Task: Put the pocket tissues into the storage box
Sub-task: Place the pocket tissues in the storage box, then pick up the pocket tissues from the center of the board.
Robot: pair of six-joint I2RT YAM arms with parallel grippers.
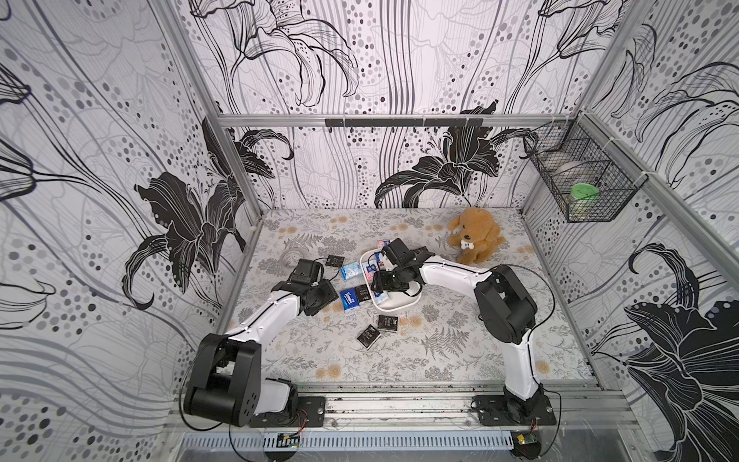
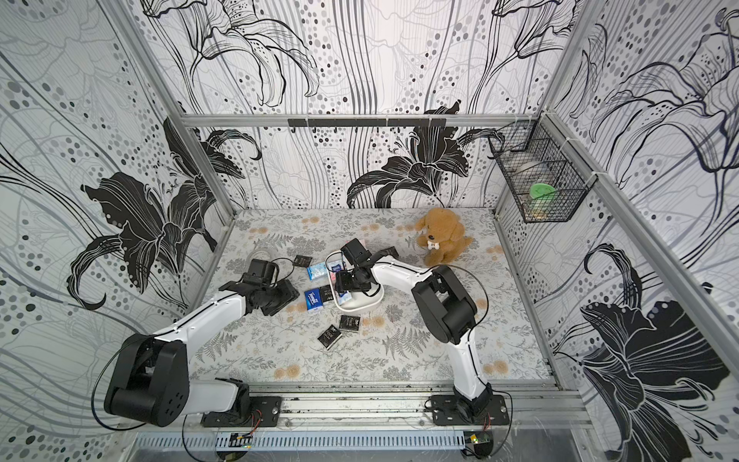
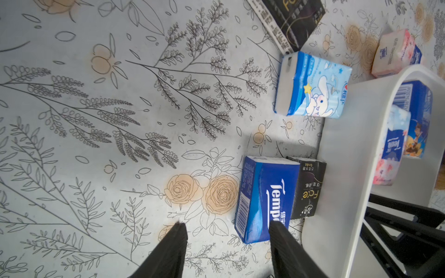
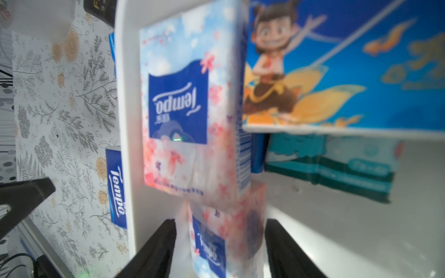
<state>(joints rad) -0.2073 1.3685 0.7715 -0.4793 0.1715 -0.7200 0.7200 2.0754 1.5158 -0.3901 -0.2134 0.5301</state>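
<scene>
Inside storage box [image 4: 124, 120], pink-white packet [image 4: 216, 240] loose between released right jaws; left jaws parted, empty.

Blue packet [image 3: 262, 190] "Tempo", black packet [image 3: 307, 190] "Face"

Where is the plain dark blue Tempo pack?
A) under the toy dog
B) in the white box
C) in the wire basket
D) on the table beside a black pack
D: the Tempo pack lies on the table beside a black pack, outside the box.
</scene>
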